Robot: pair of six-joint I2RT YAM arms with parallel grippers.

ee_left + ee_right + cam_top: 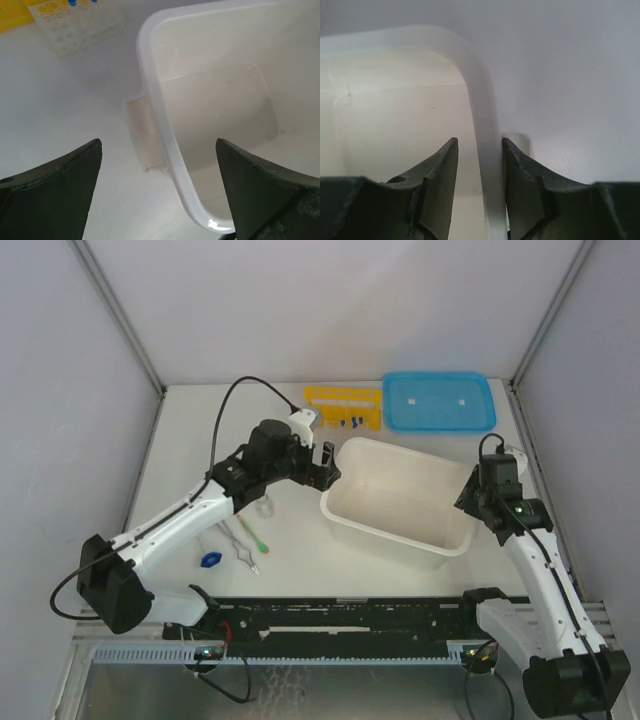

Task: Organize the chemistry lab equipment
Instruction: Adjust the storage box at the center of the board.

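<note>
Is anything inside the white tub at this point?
The white tub looks empty in the top and left wrist views: only its bare floor shows. The right gripper straddles its rim, hiding a small part of that corner.

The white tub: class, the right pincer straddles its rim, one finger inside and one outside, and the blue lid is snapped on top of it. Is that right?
Not quite. The right pincer does straddle the white tub's rim, but the blue lid is not on it. The top external view shows the lid lying flat on the table behind the open tub.
</note>
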